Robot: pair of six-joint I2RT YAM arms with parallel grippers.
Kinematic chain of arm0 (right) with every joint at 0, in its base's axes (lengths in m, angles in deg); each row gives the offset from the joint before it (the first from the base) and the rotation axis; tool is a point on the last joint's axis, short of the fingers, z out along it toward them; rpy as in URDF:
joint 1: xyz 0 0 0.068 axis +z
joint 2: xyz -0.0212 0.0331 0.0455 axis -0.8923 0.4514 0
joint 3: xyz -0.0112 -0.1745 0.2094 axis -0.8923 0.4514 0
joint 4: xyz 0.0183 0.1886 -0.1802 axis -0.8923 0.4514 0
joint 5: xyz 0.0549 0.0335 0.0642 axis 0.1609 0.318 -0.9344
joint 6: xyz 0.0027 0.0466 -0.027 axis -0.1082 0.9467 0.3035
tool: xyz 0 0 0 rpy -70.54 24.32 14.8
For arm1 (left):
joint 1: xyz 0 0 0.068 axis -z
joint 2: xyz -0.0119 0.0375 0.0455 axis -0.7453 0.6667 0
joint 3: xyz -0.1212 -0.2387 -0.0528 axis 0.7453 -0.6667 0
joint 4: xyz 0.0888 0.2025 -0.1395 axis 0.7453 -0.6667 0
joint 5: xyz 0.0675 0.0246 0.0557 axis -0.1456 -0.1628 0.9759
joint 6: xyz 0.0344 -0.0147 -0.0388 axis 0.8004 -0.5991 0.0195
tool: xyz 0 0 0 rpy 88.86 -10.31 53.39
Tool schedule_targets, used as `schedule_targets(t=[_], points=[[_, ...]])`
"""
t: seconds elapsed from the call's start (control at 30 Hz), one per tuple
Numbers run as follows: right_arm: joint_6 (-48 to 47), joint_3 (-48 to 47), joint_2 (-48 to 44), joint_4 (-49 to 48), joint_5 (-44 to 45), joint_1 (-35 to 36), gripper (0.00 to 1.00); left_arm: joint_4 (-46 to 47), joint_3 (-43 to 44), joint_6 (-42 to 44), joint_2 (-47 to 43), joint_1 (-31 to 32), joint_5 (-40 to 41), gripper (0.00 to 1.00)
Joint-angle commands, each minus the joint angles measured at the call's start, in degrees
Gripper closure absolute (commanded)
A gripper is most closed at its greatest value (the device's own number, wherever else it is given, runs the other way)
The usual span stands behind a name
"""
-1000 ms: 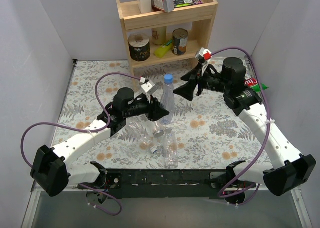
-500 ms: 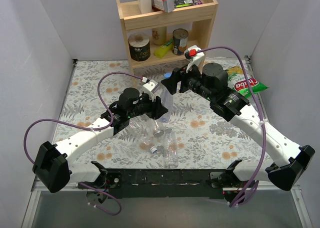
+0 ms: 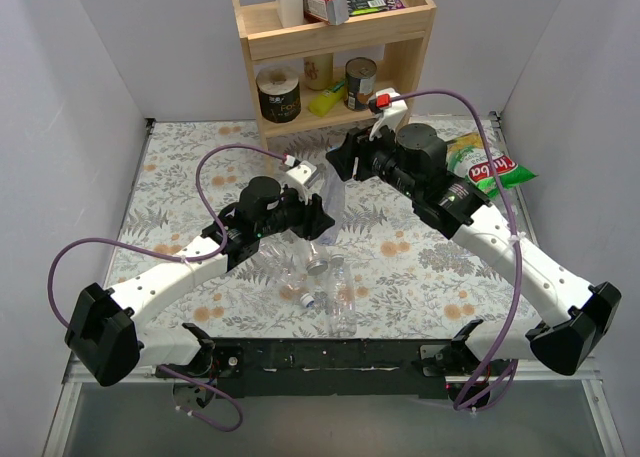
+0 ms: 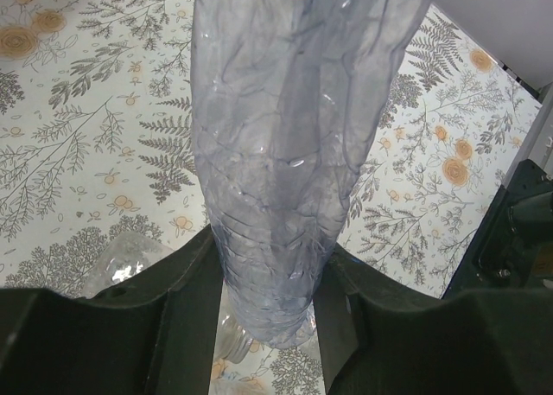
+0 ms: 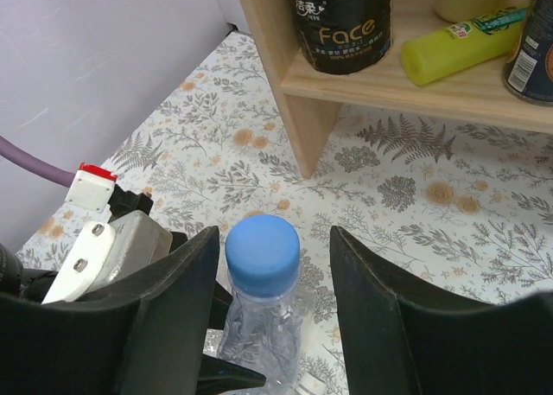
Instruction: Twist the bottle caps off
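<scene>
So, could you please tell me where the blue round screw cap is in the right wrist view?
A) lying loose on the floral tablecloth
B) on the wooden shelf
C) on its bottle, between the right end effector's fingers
C: the blue round screw cap sits on the transparent crinkly plastic bottle, between the open fingers of the right end effector, with a gap visible beside it.
</scene>
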Motion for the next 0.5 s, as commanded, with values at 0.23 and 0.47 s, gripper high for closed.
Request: schedule_targets(t=[0.23, 0.47], points=[[0.88, -2.82, 1.39, -2.95, -2.57, 0.31, 0.58, -0.18, 2.41, 1.38, -0.45, 0.75, 1.16, 0.94], [0.79, -1.33, 0.86, -4.27, -8.69, -1.36, 0.99, 1.4, 1.71, 0.42, -0.8, 0.75, -2.52, 0.94]])
